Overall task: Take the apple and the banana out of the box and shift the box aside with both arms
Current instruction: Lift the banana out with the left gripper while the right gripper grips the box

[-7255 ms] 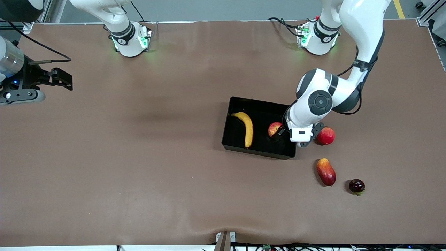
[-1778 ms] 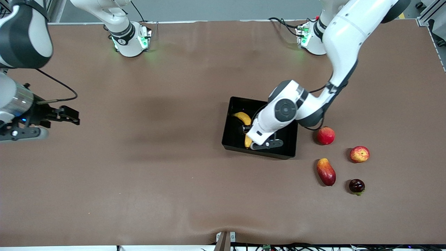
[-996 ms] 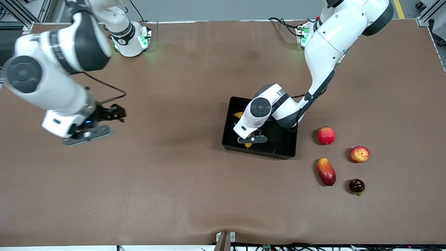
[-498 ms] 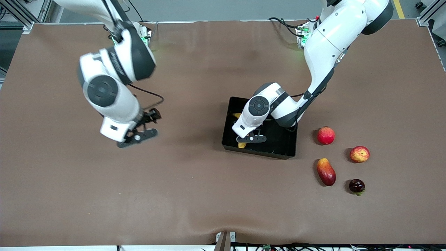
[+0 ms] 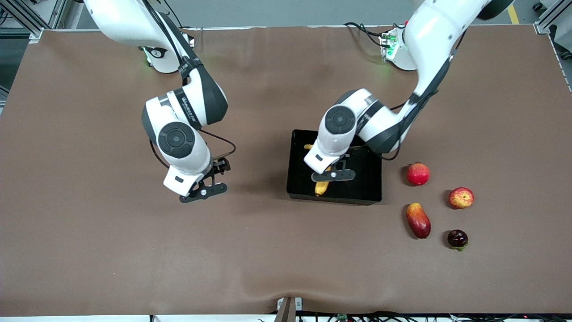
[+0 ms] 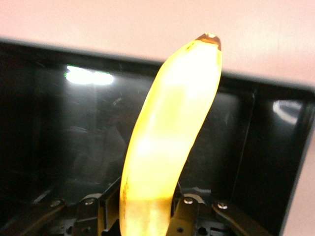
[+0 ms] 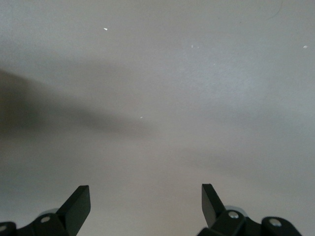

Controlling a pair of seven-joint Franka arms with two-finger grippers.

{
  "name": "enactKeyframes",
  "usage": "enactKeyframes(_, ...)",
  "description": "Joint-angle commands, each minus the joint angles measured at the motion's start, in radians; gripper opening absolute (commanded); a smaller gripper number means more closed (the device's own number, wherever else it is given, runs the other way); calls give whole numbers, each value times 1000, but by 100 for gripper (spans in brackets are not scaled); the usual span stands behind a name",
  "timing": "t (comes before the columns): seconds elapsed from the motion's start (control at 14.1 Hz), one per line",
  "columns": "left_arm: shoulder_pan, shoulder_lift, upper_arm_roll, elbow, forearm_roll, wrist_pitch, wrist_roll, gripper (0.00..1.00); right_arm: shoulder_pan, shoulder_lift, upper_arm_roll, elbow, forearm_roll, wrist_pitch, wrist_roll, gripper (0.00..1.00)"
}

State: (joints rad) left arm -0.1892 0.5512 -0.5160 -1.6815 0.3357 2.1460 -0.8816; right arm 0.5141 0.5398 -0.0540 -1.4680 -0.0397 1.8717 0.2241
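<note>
The black box (image 5: 368,183) lies mid-table. My left gripper (image 5: 326,172) is over it, shut on the yellow banana (image 5: 320,187), which hangs tilted above the box floor. In the left wrist view the banana (image 6: 170,142) runs out from between the fingers (image 6: 186,209), its tip above the box wall (image 6: 256,98). The red-and-yellow apple (image 5: 461,197) lies on the table toward the left arm's end. My right gripper (image 5: 221,167) is open and empty above bare table, beside the box toward the right arm's end; the right wrist view shows its spread fingers (image 7: 78,201) over the mat.
A plain red round fruit (image 5: 418,174) lies beside the box toward the left arm's end. A mango (image 5: 418,220) and a small dark fruit (image 5: 457,238) lie nearer the front camera. The brown mat (image 5: 268,250) covers the table.
The apple went from the box to the table. My left gripper took the banana and raised it. My right arm swung in from the table's end toward the box.
</note>
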Motion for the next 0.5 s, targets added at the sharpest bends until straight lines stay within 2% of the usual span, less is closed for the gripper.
enactKeyframes(0.0,51,-86,-2,-17,6,-56,21,0,52,54,-7,63,1,-5,145,100)
enactKeyframes(0.21,141,-157,-9,-21,-52,-130,152,0,99,107,-1,126,30,-2,262,100)
enactKeyframes(0.43,249,-203,-10,-33,-76,-242,341,0,124,138,-1,132,199,98,308,100)
